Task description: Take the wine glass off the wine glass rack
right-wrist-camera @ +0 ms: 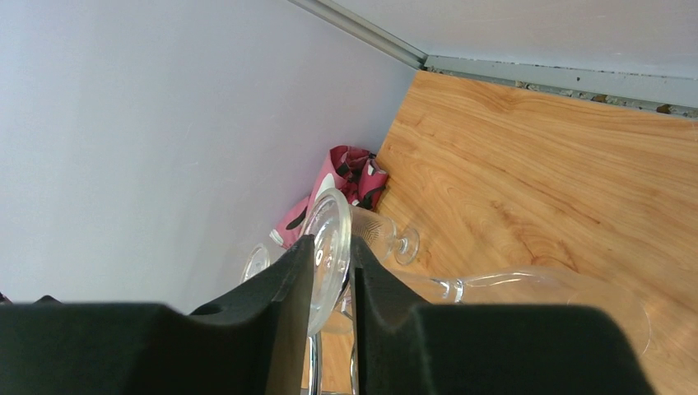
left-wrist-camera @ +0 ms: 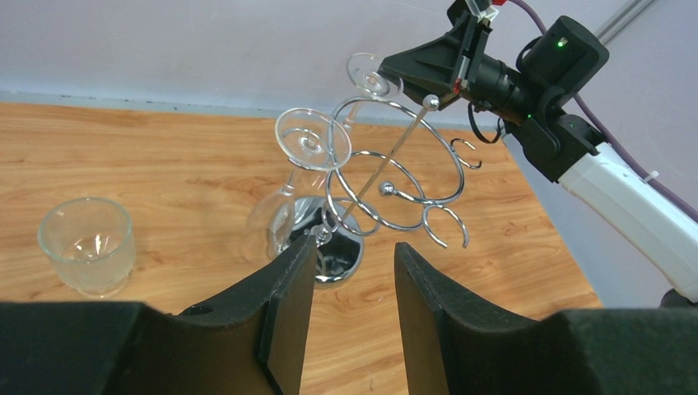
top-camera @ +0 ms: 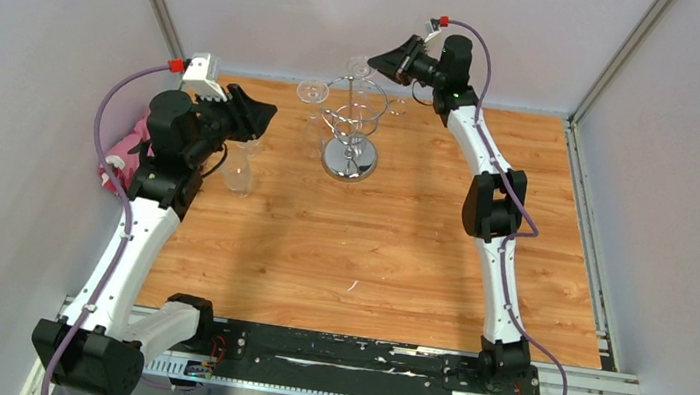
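The chrome wine glass rack (top-camera: pixel 351 137) stands at the back middle of the wooden table; it also shows in the left wrist view (left-wrist-camera: pixel 387 177). One clear wine glass (left-wrist-camera: pixel 311 141) hangs upside down from a ring on its left side. A second wine glass (top-camera: pixel 359 66) is at the rack's top; its round foot (right-wrist-camera: pixel 328 247) sits between the pads of my right gripper (right-wrist-camera: pixel 332 251), which is shut on it. Its stem and bowl (right-wrist-camera: pixel 543 288) hang down below the foot. My left gripper (left-wrist-camera: pixel 354 259) (top-camera: pixel 257 114) is open and empty, left of the rack.
A small clear glass (top-camera: pixel 236 172) stands on the table under my left arm, also seen in the left wrist view (left-wrist-camera: pixel 86 243). A pink cloth (right-wrist-camera: pixel 346 174) lies against the left wall. Walls close in the back and both sides.
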You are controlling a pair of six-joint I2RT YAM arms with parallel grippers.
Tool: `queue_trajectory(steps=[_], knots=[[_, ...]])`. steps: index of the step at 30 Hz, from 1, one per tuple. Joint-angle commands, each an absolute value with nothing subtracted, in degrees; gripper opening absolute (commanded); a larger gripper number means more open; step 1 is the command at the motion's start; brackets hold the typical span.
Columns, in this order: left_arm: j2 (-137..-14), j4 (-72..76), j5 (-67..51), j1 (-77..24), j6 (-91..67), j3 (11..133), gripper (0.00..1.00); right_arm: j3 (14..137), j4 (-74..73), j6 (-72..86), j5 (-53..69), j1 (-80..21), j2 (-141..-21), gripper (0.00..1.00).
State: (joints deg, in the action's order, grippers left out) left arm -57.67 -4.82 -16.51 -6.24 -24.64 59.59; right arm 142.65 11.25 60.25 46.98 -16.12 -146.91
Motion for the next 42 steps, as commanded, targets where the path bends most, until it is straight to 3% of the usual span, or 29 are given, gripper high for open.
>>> queue_trajectory(steps=[1, 4, 18, 38, 42], knots=[[-58.1, -3.6, -17.0, -6.5, -24.3, 59.0, 0.45, 141.6, 10.5, 58.9, 49.4, -17.0, -146.0, 0.15], [-58.4, -3.5, -17.3, -6.6, -24.4, 58.9, 0.45, 140.1, 11.1, 59.1, 49.5, -17.0, -145.5, 0.0], [-57.0, -4.0, -16.7, -6.5, -24.0, 58.6, 0.45, 134.5, 22.8, 69.1, 42.8, -16.8, -140.9, 0.0], [-57.8, -4.3, -16.5, -6.6, -23.7, 58.9, 0.44, 140.9, 19.7, 65.7, 35.2, -14.2, -142.7, 0.0], [-57.9, -3.9, -16.4, -6.6, -24.1, 58.9, 0.45, 136.8, 20.0, 65.0, 35.9, -11.5, -139.5, 0.0]])
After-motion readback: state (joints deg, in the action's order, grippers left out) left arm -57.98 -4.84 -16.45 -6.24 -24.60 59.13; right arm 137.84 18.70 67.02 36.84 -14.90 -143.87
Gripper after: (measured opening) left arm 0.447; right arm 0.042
